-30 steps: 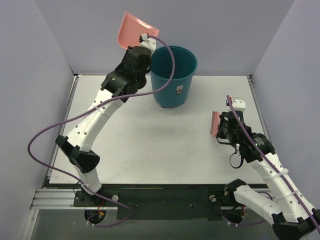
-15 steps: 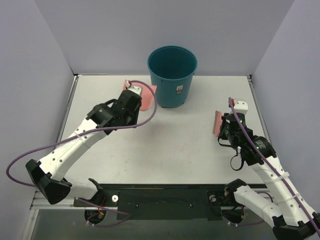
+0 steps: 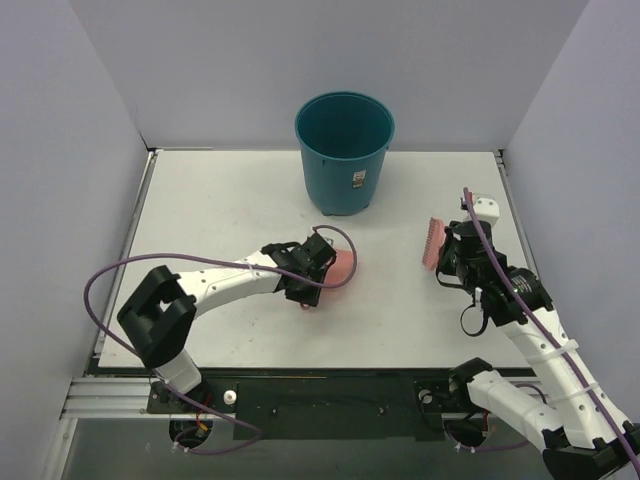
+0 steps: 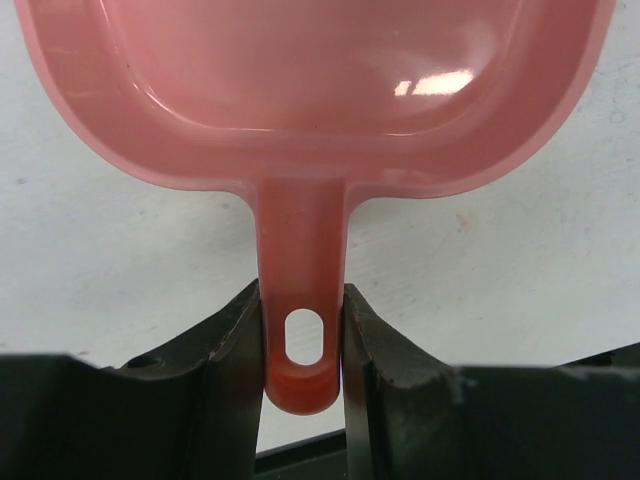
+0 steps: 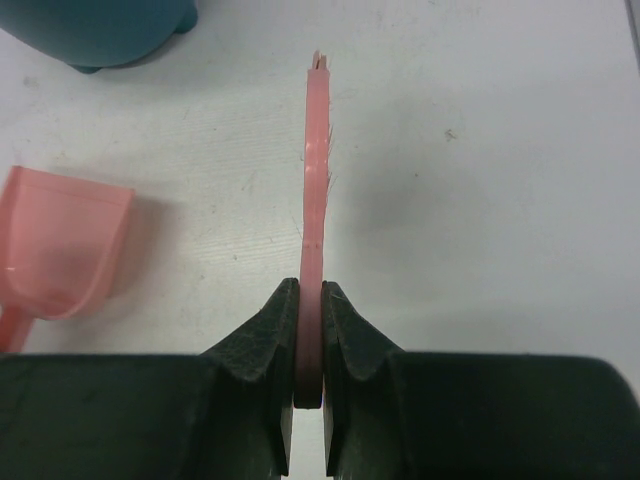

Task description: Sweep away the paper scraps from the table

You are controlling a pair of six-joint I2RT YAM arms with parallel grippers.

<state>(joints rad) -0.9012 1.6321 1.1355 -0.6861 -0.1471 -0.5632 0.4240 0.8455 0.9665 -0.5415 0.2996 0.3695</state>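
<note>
Down from the teal bin [image 3: 345,150] the left claw [image 4: 300,335] has swung to the middle of the white bench [image 3: 220,200], clamped on the pink dustpan [image 4: 320,90] handle. At the right side, the right claw [image 5: 310,345] stays clamped on the upright pink brush [image 5: 315,170].

Top view: pink plastic dustpan [image 3: 343,266] handle hidden by left gripper [image 3: 320,268]. L wrist: scoop front cut by top edge. R wrist: round teal plastic bucket [image 5: 100,25] cropped at top.

Glossy pink plastic dustpan [image 4: 320,90], matt white table [image 3: 230,200]
</note>
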